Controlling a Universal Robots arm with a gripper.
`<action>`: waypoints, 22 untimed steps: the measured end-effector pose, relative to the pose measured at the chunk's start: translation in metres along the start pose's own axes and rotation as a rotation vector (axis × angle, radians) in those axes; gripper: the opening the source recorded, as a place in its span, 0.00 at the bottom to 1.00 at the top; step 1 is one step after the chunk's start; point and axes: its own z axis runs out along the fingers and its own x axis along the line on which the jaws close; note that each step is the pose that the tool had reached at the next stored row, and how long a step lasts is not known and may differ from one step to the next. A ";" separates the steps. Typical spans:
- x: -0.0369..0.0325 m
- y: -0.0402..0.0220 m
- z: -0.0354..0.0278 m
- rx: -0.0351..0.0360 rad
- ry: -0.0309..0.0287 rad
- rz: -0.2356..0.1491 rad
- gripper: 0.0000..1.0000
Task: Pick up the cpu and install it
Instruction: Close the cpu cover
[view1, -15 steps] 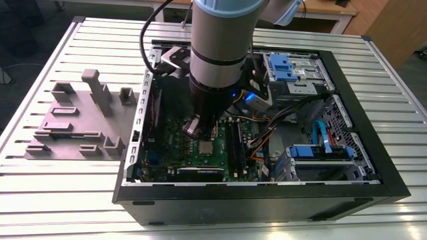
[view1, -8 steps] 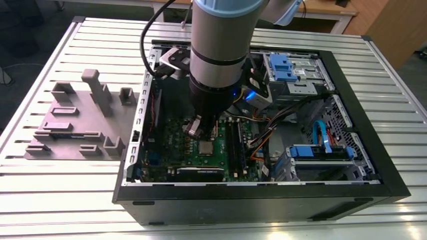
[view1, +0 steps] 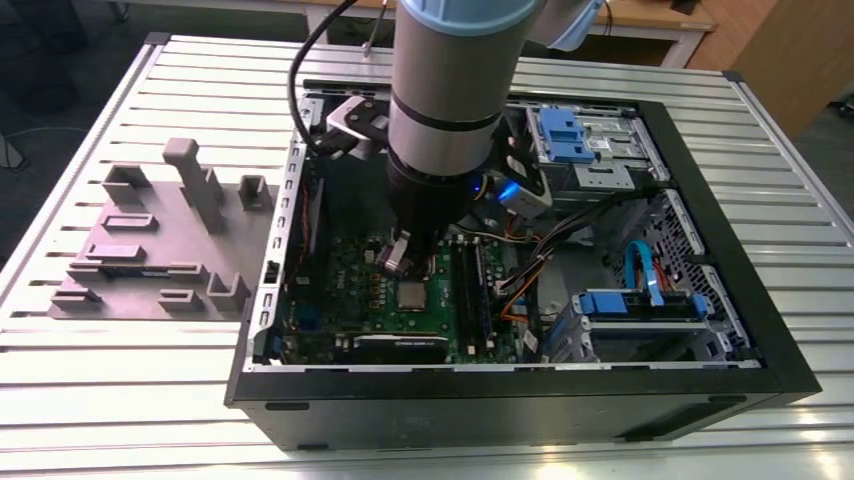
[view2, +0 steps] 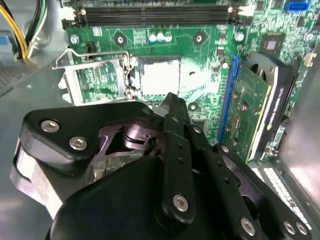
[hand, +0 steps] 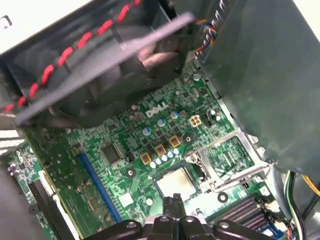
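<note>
Cpu (hand: 173, 181) sits in the motherboard socket, just below the closed, empty fingers (hand: 171, 201).

Lab: slatted aluminium workbench (view1: 107, 400)

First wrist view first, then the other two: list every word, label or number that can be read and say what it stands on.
White logo on the motherboard: a brand mark, left unquoted.
Small white markings on the board around the cpu: too small to read.
Top of the cpu: no print can be made out.
Expansion card in the second wrist view: markings too small to read.
Exterior view: nothing readable.
</note>
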 end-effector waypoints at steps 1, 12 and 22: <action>-0.0009 -0.0014 0.0000 0.0000 0.0000 0.000 0.10; -0.0021 -0.0035 0.0002 -0.0397 -0.0722 -0.082 0.10; -0.0117 -0.0192 0.0042 -0.0793 -0.1403 -0.085 0.10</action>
